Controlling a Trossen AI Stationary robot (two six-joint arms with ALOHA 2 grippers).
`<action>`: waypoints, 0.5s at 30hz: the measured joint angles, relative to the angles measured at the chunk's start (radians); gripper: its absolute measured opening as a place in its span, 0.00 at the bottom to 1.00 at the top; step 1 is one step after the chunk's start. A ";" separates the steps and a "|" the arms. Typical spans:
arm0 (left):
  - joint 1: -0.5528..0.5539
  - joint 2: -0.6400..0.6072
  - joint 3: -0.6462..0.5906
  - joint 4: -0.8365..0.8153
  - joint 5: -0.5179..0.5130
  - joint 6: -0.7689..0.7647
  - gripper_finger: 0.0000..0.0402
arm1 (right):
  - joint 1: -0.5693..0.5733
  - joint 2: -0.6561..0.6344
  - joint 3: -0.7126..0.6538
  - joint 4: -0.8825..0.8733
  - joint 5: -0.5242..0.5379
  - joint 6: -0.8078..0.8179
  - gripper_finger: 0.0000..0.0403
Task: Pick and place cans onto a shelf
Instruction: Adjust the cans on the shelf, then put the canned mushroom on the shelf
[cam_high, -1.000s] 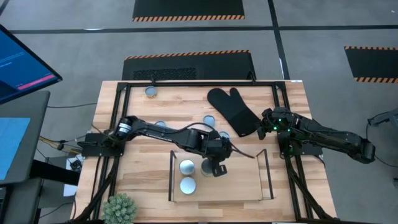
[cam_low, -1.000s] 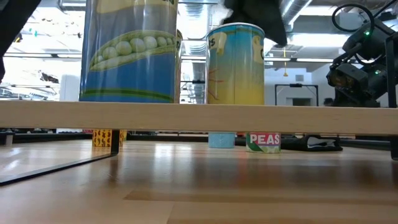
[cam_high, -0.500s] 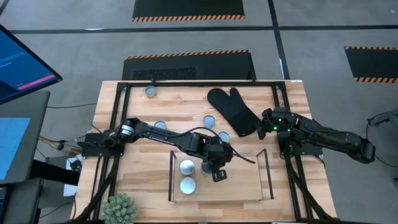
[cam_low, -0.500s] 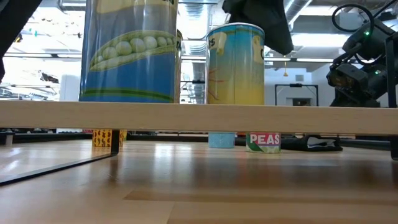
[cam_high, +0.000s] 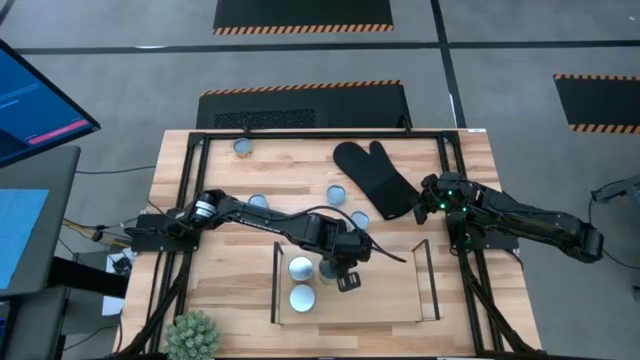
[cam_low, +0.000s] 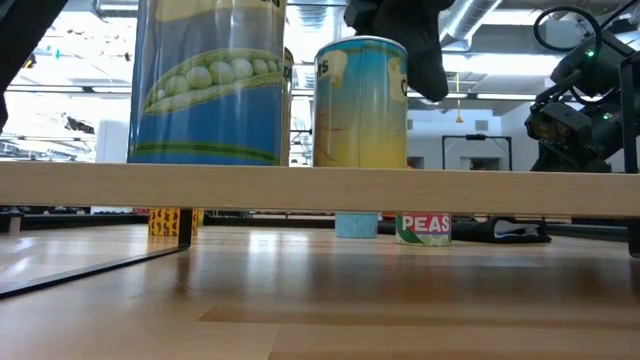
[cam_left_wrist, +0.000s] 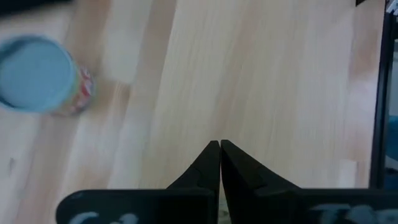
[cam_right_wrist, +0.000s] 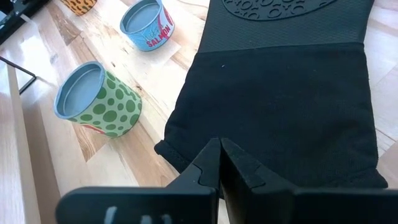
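Cans, small round tins with pale metallic tops, are sitting in two groups: three on the light wood base of the low black-wire shelf (cam_high: 425, 272), the rest loose on the table behind it. On the shelf, two silvery-topped tins (cam_high: 300, 268) (cam_high: 301, 298) are standing at its left end, and a third, a yellow-and-blue can (cam_low: 360, 102), is standing just right of them, directly under the left arm. The left gripper (cam_high: 346, 281) is hovering just beside this can with its dark fingers pressed together and holding nothing; its wrist camera is showing bare wood and a blue-topped tin (cam_left_wrist: 36, 74) off to one side.

The right gripper (cam_right_wrist: 221, 146) is waiting at the table's right edge, fingers closed and empty, over the cuff of the black oven mitt (cam_high: 375, 178). A green spotted tin (cam_right_wrist: 94, 99) and a blue salmon tin (cam_right_wrist: 146, 22) are standing near the mitt.

The main risk, as I judge it, is the left arm brushing the freshly placed can while pulling away, since the wrist is hanging right over its top; a sideways sweep could tip it or knock it into its neighbours.
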 joint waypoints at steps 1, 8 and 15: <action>0.000 0.000 0.011 -0.002 -0.014 0.012 0.00 | 0.000 0.000 0.000 0.000 0.000 0.000 0.08; 0.030 0.000 0.239 -0.081 -0.260 0.182 0.00 | 0.000 0.000 0.000 0.003 -0.001 0.033 0.08; 0.049 -0.133 0.207 -0.296 -0.516 0.181 0.00 | 0.022 0.000 0.000 0.291 -0.105 0.151 0.08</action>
